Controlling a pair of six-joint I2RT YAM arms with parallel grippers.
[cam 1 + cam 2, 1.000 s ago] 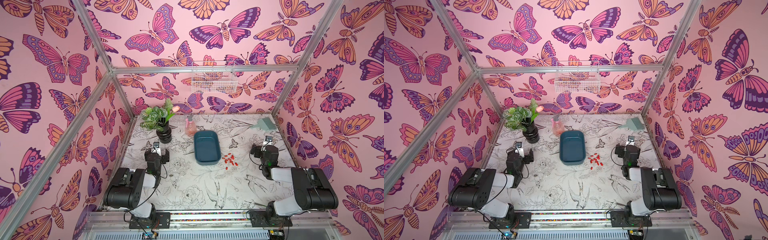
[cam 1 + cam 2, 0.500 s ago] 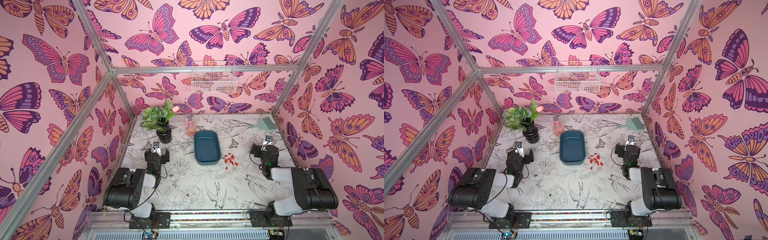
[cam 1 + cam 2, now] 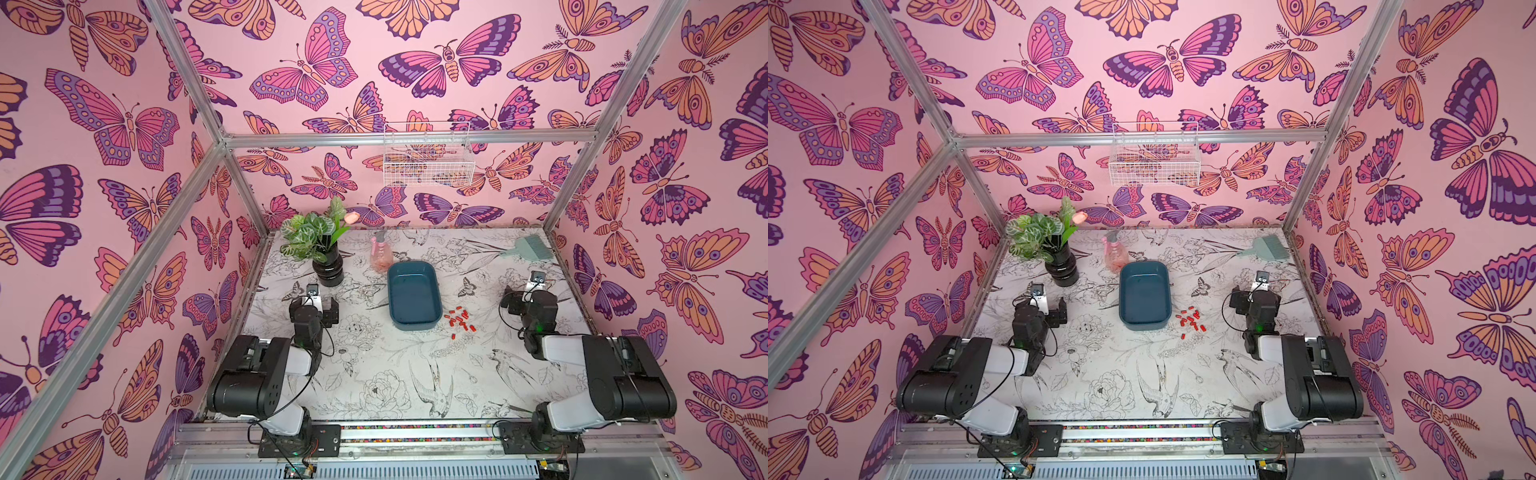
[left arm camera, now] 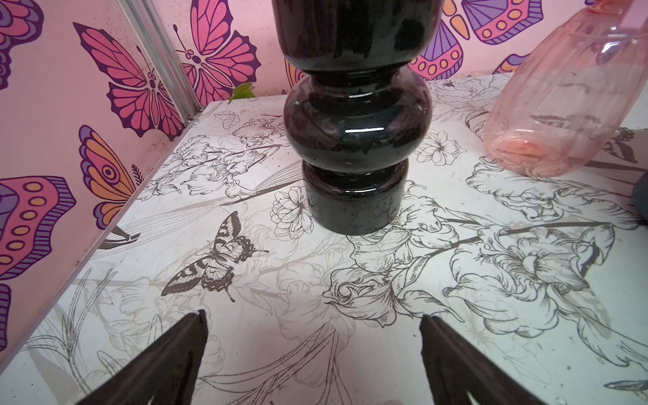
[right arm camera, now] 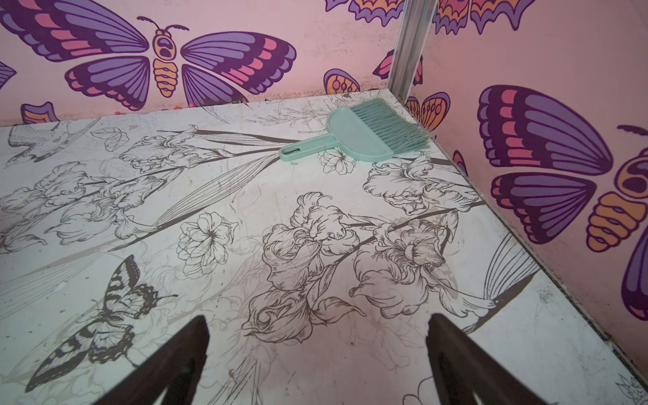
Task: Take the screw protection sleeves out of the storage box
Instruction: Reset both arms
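The dark teal storage box (image 3: 413,296) (image 3: 1144,297) stands in the middle of the table, and I see nothing inside it. Several tiny red screw protection sleeves (image 3: 459,320) (image 3: 1192,320) lie in a loose cluster on the table by the box's near right corner. My left gripper (image 3: 315,303) (image 4: 312,319) rests low at the left, open and empty, facing a black vase. At the right, my right gripper (image 3: 532,293) (image 5: 317,322) is also open and empty, pointing at the far right corner. The left wrist view shows only a bit of the box, and neither wrist view shows the sleeves.
A black vase (image 3: 328,270) (image 4: 354,140) with a plant stands at the back left, with a pink spray bottle (image 3: 381,253) (image 4: 561,105) just behind the box. A green hand brush (image 3: 530,248) (image 5: 361,135) lies in the far right corner. A white wire basket (image 3: 426,156) hangs on the back wall.
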